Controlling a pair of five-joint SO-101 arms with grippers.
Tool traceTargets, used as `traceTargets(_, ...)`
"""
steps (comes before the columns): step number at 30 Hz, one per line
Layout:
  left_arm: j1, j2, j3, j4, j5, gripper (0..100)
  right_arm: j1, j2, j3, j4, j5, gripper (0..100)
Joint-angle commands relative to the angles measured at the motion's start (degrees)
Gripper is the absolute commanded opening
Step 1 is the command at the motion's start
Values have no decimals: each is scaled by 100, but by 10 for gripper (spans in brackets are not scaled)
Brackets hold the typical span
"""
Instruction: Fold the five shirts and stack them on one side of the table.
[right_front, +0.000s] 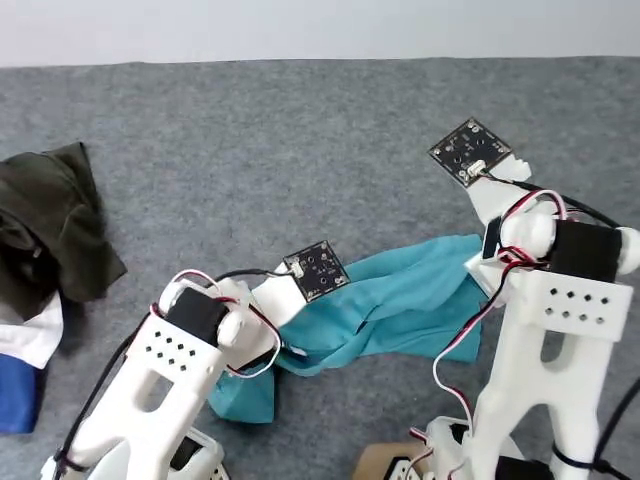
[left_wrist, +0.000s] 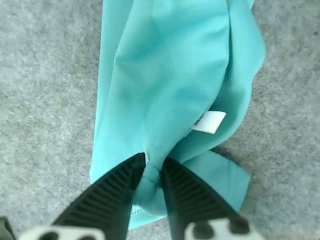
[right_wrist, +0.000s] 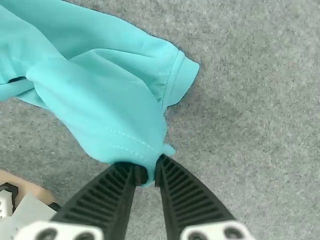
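So the teal shirt (right_front: 400, 300) is strung out in a rumpled band across the grey tabletop (right_front: 250, 150), running between the two arms. The left tool (left_wrist: 152, 162) is clamped on a bunched-up bit of fabric at one end, fingers pinched tight with cloth squeezed in the gap. A little white tag (left_wrist: 210, 121) pokes out of a fold near that grip. The right tool (right_wrist: 145, 170) is clamped on the other end, right at a stitched hem, with a sleeve cuff flopped open a bit past it. Whether the ends are lifted clear of the tabletop or just dragging on it, I honestly can't tell. Way over on the left arm's side, well apart from all that, there's a heap. A dark shirt (right_front: 50, 230) is crumpled on top, a white shirt (right_front: 30, 335) peeks out from under it, and a blue shirt (right_front: 15, 395) touches the white one at the very edge of the high view.
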Motion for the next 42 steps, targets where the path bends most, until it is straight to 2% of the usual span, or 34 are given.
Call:
traceTargets(1, -26, -105, -215, 79, -53, 51, -31, -189, -44, 215, 62, 13)
traceTargets(9, -26, -105, 233, 44, -387, 5, -31, -180, -44, 215, 62, 13)
traceTargets(14, -273, -141, -92, 97, -352, 4, -40, -242, -132, 215, 62, 13)
traceTargets(23, -2558, -141, -2695, 158, -352, 5, -40, -242, -1530, 224, 62, 13)
traceTargets(26, -3015, -141, -3758, 132, -352, 5, -40, -242, -2259, 215, 62, 13)
traceTargets(34, -3121, -105, -6097, 123, -352, 5, -4, -198, -4114, -180, 70, 11)
traceTargets(42, -3138, -141, -7116, -290, -378, 5, 40, -242, -5073, -866, 290, 11)
